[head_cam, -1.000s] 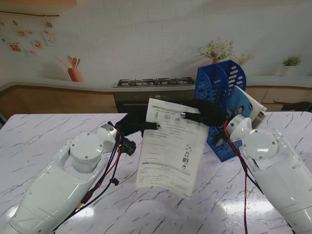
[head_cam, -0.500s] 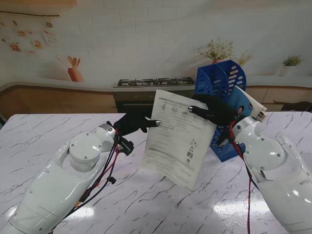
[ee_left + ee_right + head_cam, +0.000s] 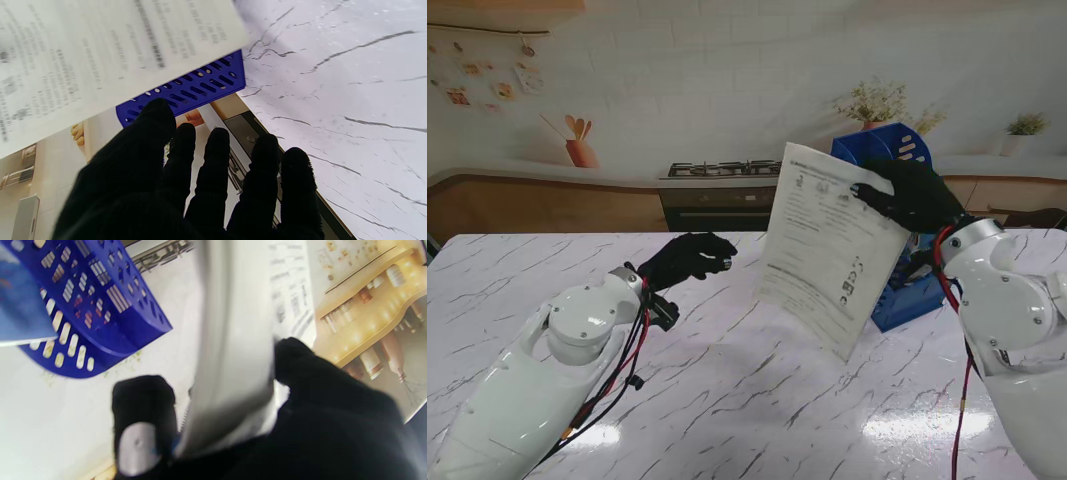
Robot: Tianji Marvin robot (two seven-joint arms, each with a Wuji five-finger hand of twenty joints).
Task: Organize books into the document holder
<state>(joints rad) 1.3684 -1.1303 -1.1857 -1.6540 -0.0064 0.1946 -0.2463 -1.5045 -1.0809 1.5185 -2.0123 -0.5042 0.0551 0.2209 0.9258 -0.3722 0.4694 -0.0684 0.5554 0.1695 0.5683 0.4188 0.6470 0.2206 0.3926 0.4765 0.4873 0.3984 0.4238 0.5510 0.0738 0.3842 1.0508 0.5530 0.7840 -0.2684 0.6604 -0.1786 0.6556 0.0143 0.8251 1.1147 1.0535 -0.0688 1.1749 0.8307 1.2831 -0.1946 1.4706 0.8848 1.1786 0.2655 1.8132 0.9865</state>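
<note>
White marble table with grey veining fills the near ground, glossy enough to throw back bright glare patches close to me on both sides. Standing directly on it at the far right is the blue document holder, its perforated walls rising upright, with a blue book already slotted in one of its compartments.

White booklet right of centre in the stand view, printed lines and small pictures — too blurred to read, no other lettering legible
</note>
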